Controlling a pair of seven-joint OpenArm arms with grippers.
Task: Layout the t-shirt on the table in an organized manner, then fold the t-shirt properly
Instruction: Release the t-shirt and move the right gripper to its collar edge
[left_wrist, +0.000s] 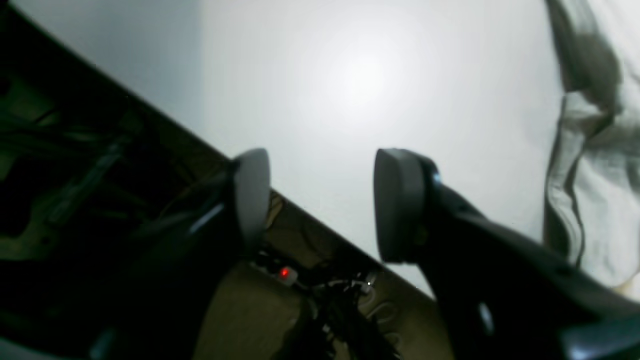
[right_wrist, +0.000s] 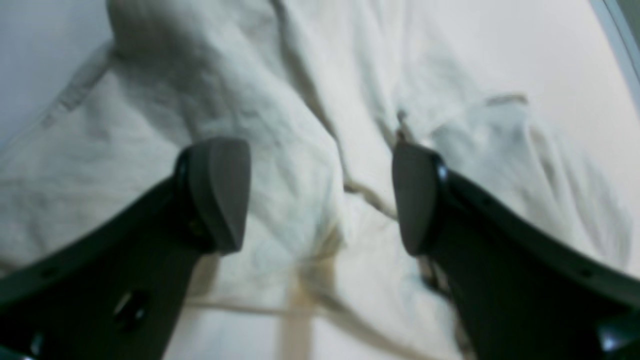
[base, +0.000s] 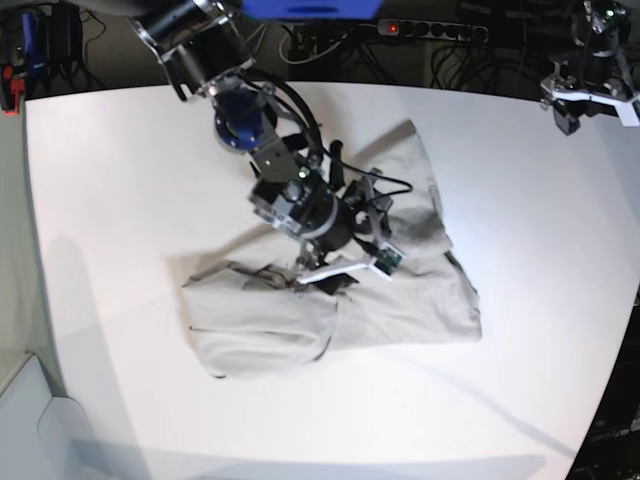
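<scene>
Left wrist: my left claw (left_wrist: 320, 205) hangs apart and empty over the plain white desk (left_wrist: 350, 90). Right wrist: my right claw (right_wrist: 320, 197) gapes wide above the crumpled grey-beige cloth t-shirt (right_wrist: 280, 125); soft, light stuff, best pinched at a hem. Base view: the shirt lies bunched mid-desk, wrinkled, half folded.

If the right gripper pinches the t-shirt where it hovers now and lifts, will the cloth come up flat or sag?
Likely sag: the t-shirt lies crumpled in soft folds and ridges under the open right gripper, so it looks floppy. It is probably light, and a push could slide or bunch it on the smooth table. A pinch on overlapping folds may catch more than one layer.
</scene>
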